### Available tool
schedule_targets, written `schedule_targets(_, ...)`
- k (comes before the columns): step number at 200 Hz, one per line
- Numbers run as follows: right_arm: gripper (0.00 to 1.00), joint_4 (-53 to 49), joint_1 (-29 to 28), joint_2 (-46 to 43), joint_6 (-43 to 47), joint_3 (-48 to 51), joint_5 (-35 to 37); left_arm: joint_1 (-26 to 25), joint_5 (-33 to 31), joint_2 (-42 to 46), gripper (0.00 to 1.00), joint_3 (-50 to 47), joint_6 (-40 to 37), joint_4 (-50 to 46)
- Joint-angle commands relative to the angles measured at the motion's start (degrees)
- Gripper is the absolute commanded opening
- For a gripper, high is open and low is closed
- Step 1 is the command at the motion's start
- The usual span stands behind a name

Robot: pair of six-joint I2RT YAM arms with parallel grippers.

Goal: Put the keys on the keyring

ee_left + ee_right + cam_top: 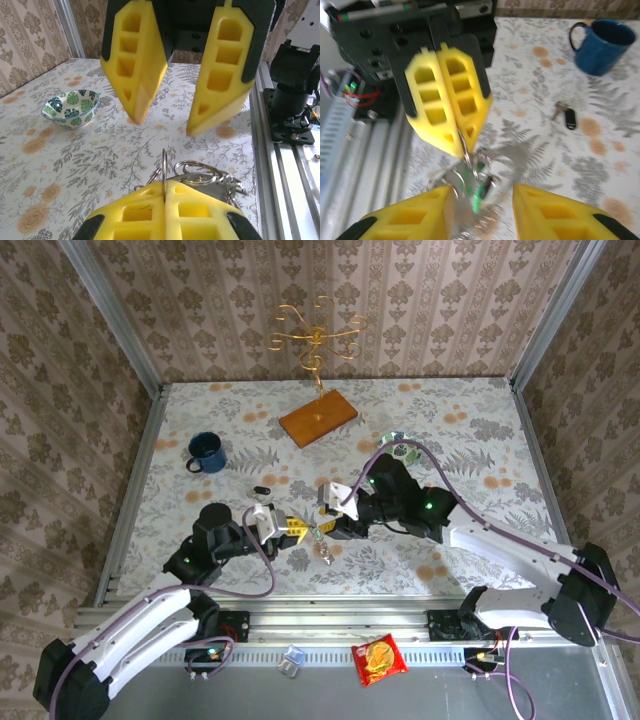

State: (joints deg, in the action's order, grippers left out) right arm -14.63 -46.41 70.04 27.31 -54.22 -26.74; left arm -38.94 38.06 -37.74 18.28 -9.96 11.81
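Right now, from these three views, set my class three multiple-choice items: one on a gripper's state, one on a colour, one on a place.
1. The left gripper is:
A. wide open
B. shut on the metal keyring
C. shut on nothing

2. The handled mug is:
A. red
B. blue
C. white

3. The small black-headed key is:
A. inside the mug
B. threaded on the keyring
C. lying on the floral table, apart from both

Answers:
1 B: in the left wrist view its yellow fingers are pressed together with the ring's wire standing up between them.
2 B: the right wrist view shows it deep blue all over.
3 C: the right wrist view shows it flat on the cloth, short of the mug and away from the held ring.
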Motion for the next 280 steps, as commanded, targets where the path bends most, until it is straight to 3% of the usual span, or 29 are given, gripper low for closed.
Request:
schedule_targets(1,0.36,-2.9,-0.1,-1.8,7.2,1.6,4.3,-1.2,-3.2,0.5,0.00,1.0,-4.1,-1.7)
schedule_targets(93,0.31,0.3,-2.7,2.1,5.0,-0.6,-0.2,-3.3,-5.4,-0.3,0.00,2.2,-7.1,-3.7)
schedule_targets(280,0.13,3.4,-3.9,5.8,3.6,-1.6,-0.5,-3.6,-4.9,0.2,0.00,0.9,-5.6,-0.2)
